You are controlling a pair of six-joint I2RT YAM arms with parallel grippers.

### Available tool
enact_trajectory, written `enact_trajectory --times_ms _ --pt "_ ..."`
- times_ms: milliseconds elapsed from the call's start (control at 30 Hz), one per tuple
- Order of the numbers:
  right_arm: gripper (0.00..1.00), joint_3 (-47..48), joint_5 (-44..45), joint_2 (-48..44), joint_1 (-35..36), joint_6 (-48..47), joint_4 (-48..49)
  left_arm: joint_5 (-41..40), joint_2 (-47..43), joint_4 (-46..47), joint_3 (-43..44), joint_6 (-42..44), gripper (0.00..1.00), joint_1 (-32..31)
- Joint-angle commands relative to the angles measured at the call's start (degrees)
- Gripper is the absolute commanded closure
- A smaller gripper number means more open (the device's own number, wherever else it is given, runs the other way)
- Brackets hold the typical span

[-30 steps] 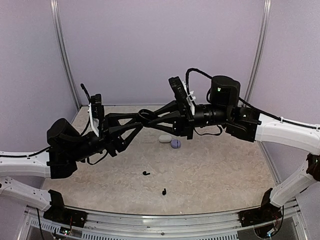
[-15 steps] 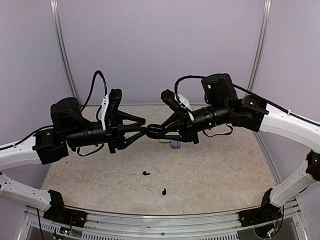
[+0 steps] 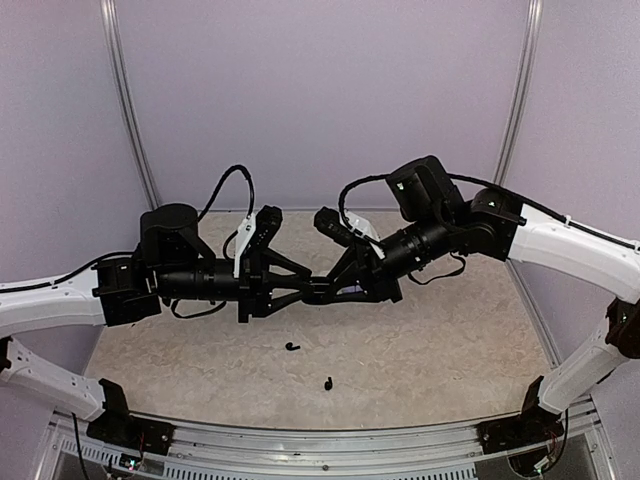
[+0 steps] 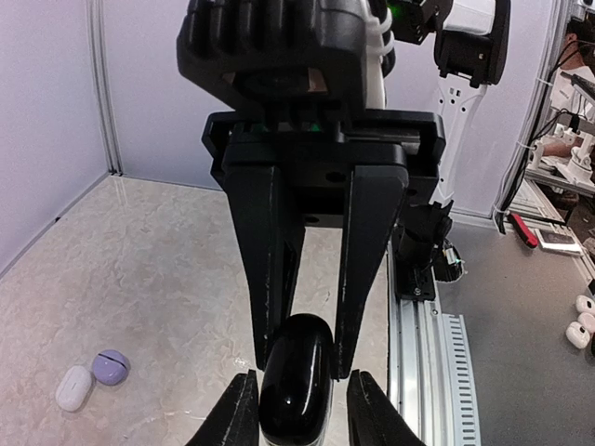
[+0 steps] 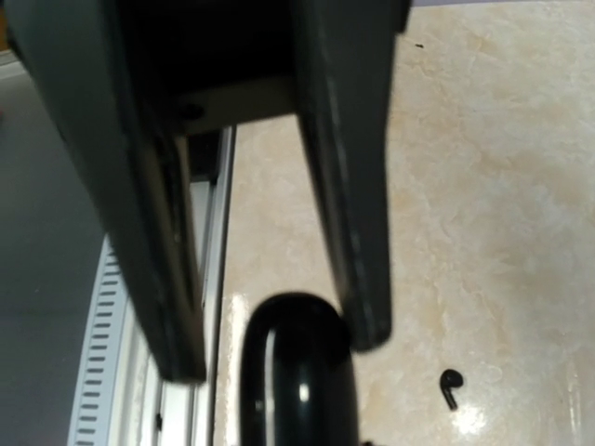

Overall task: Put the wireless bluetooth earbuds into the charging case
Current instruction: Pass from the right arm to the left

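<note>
A glossy black charging case (image 4: 296, 386) hangs in mid-air between both grippers above the table's middle. My left gripper (image 4: 299, 411) is closing around its near end. My right gripper (image 3: 326, 289) clamps the far end, its fingers (image 4: 270, 251) flanking the case. In the right wrist view the case (image 5: 299, 372) rises from the bottom edge, my own fingertips are out of frame, and the left gripper's fingers (image 5: 351, 232) reach down beside it. Two black earbuds (image 3: 291, 347) (image 3: 328, 382) lie on the table in front; one shows in the right wrist view (image 5: 450, 386). White and lavender cases show in the left wrist view.
A white case (image 4: 74, 388) and a lavender case (image 4: 111, 367) lie together on the table behind the arms, mostly hidden from the top view. A metal rail (image 3: 330, 440) runs along the near edge. Purple walls enclose the back and sides.
Both grippers, still meeting at the black case, have moved right and down toward the table's middle. The left arm has stretched farther right. The black earbuds have not moved.
</note>
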Motion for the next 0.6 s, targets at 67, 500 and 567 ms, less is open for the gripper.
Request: enact_trajectory --times_ms 67,500,567 --pt "0.87 2.27 -1.92 0.68 0.46 -1.37 -0.61 2.60 1.57 -0.49 1.55 0.84 0.66 0.09" --pt "0.40 -4.10 -0.31 -5.23 -0.60 2.83 9.69 4.00 -0.76 6.65 -0.80 -1.35 0.94 0.80" --pt "0.36 -8.93 -1.13 -7.99 -1.13 5.83 17.50 3.62 -1.79 9.28 -1.67 -2.89 0.94 1.00"
